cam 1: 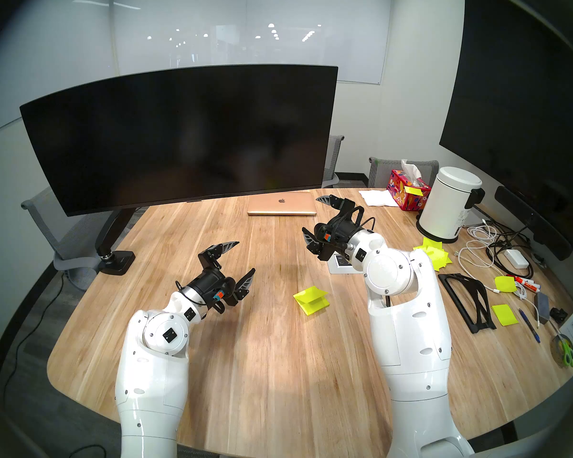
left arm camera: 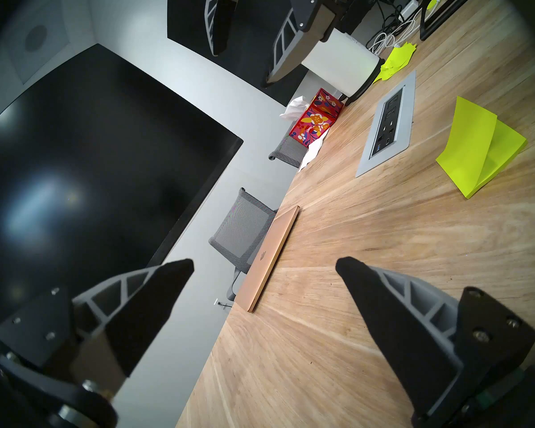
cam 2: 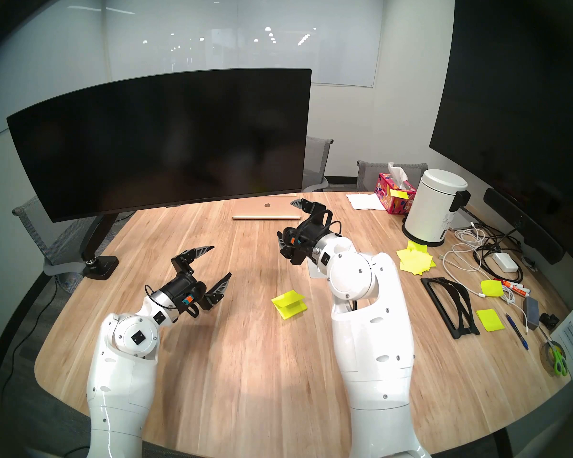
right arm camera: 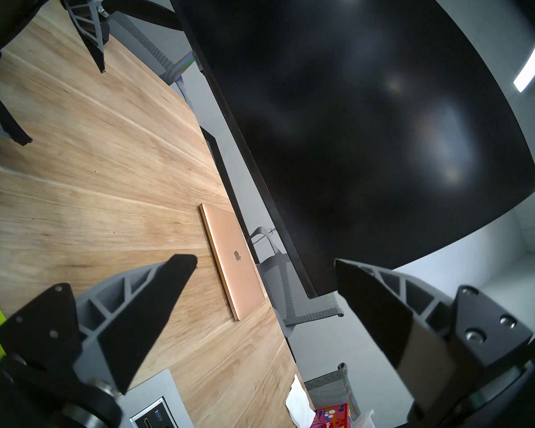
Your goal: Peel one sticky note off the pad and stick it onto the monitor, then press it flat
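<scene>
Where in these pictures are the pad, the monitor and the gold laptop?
pad [cam 1: 312, 300]: head left view, top sheet.
monitor [cam 1: 179, 136]: head left view, middle of the dark screen.
gold laptop [cam 1: 281, 203]: head left view, closed lid.

**Wood, gloss and paper**

The bench [cam 1: 278, 364] is pale wood, smooth, with visible grain. The monitor [cam 1: 179, 140] has a glossy black screen catching soft reflections. The pad [cam 1: 312, 300] is matt neon paper. The laptop [cam 1: 282, 204] looks like brushed gold metal. Arm shells are glossy white plastic.
</scene>
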Controlling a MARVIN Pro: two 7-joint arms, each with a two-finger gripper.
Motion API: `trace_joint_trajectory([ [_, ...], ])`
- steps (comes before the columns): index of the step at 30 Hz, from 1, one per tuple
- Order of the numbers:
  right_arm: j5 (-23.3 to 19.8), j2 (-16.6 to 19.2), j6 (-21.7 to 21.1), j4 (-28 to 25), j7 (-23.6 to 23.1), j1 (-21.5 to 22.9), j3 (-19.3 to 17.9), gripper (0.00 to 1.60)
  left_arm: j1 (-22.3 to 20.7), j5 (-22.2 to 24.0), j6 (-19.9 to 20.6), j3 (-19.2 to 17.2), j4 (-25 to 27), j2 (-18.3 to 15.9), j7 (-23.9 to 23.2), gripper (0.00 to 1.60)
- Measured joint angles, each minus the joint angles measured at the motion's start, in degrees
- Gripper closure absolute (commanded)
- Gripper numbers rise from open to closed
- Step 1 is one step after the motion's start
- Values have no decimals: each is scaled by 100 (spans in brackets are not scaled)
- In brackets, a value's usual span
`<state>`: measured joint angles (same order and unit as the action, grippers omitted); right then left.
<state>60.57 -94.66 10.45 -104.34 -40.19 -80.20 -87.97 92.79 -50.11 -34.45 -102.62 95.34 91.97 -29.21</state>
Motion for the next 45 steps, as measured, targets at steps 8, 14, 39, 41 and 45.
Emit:
trace_joint_trajectory([
  [8,0,1,0,1,0,-2,0,0,1,0,0,0,-1,0,-1,0],
  [14,0,1,0,1,0,-2,0,0,1,0,0,0,-1,1,-2,0],
  [39,-1,3,-6,3,-1,-5,0,0,1,0,0,0,-3,3,-5,0],
  [41,-17,3,-17,9,-12,-5,-21,0,1,0,0,-1,-3,3,-5,0],
  [45,-53,33,-34,16,-68,-22,-141,0,1,0,0,-1,-3,3,-5,0],
])
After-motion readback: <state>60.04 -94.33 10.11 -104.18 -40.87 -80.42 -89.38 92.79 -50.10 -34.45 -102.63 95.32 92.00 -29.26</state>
